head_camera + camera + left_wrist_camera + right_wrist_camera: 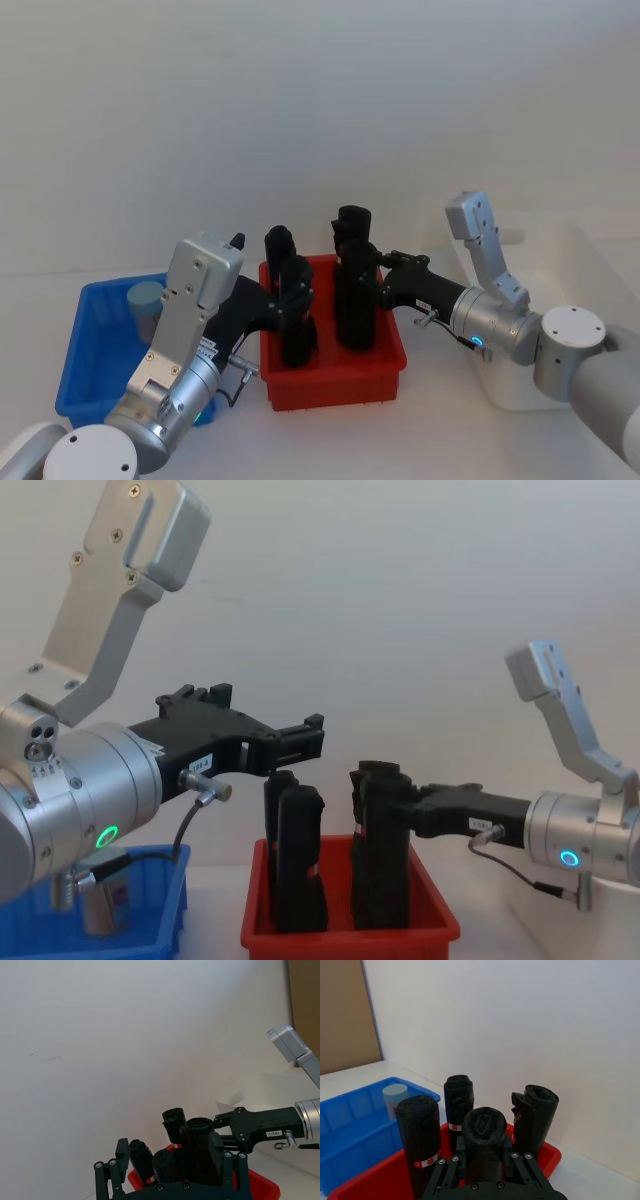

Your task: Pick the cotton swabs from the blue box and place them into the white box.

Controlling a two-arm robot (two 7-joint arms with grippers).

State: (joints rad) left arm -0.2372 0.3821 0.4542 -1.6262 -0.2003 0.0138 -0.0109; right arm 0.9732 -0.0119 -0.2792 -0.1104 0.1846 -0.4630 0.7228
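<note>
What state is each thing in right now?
swab tub: upright, capped, in the blue box
blue box: holds one tub
white box: no tub seen inside; partly hidden by the right arm
red bin: holds the black rolls
black rolls: four, upright
left gripper: open, above the rolls
right gripper: at a roll in the red bin
</note>
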